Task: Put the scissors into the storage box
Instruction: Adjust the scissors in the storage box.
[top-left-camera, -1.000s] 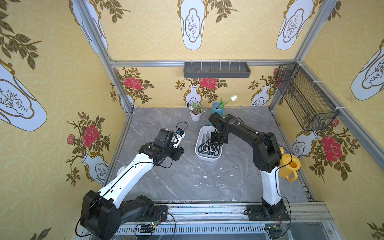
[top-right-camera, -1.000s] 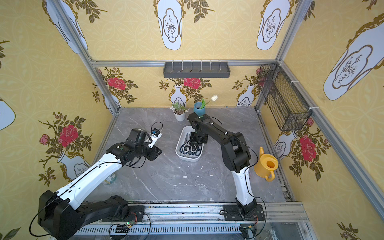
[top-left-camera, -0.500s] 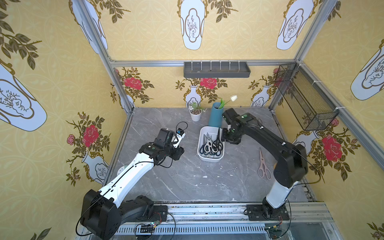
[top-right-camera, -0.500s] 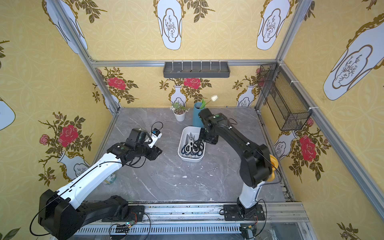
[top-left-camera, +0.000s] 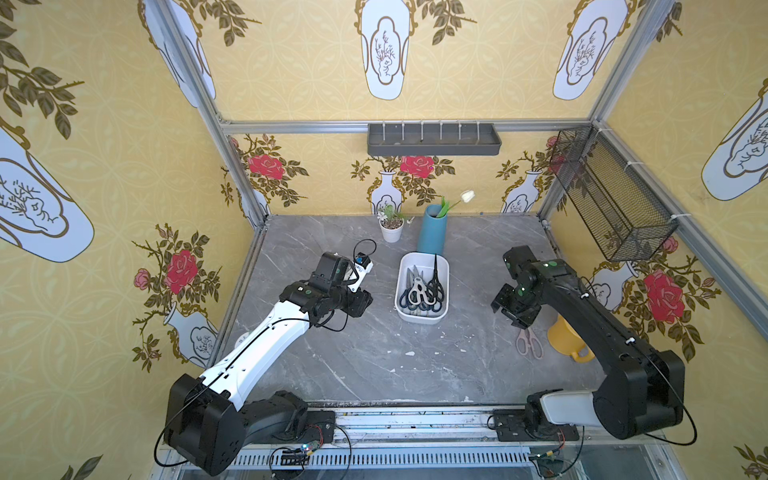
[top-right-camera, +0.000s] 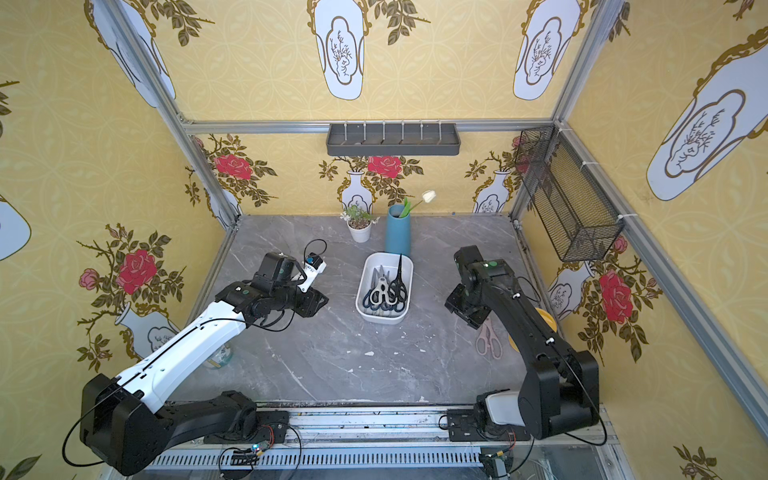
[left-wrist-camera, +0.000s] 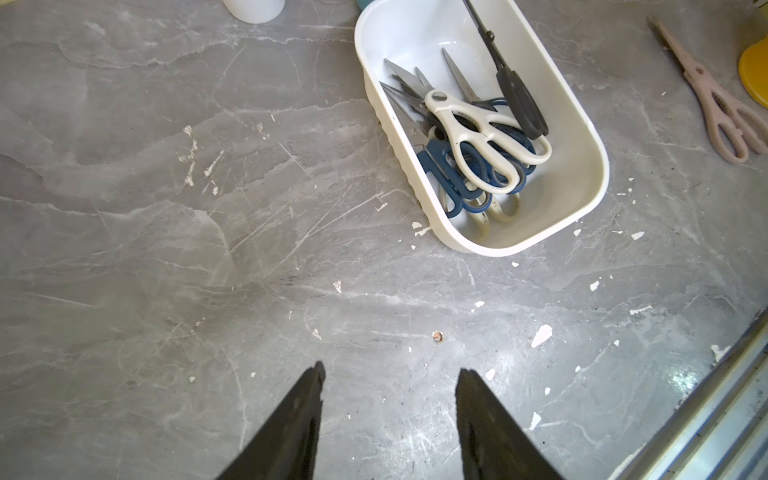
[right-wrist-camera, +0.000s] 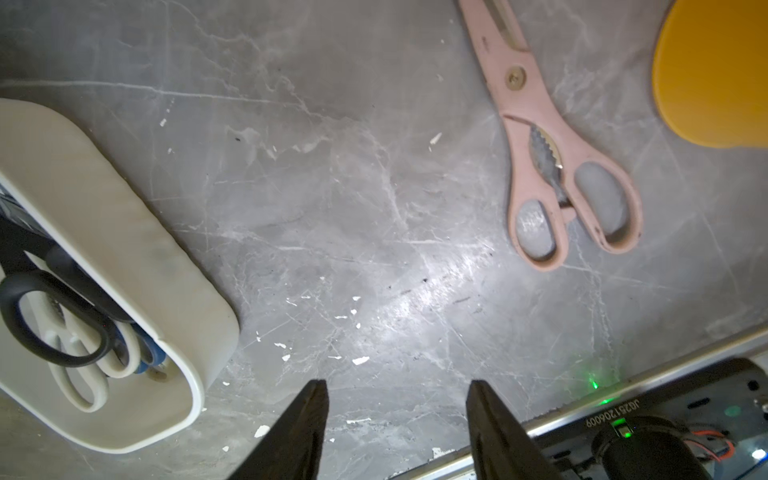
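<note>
Hanging over the table (left-wrist-camera: 166, 208), left end effector (left-wrist-camera: 388, 370) and right end effector (right-wrist-camera: 395, 386) gape empty, pinkish shears (right-wrist-camera: 521, 104) lying outside the storage box (left-wrist-camera: 577, 174).

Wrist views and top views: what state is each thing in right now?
Box: upright, part full.
Scissors pile: in box.
Black scissors: closed, atop pile.
Pink shears: flat on table, outside box.
Left gripper: jaws open, empty.
Right gripper: jaws open, empty.
Vase: upright.
</note>
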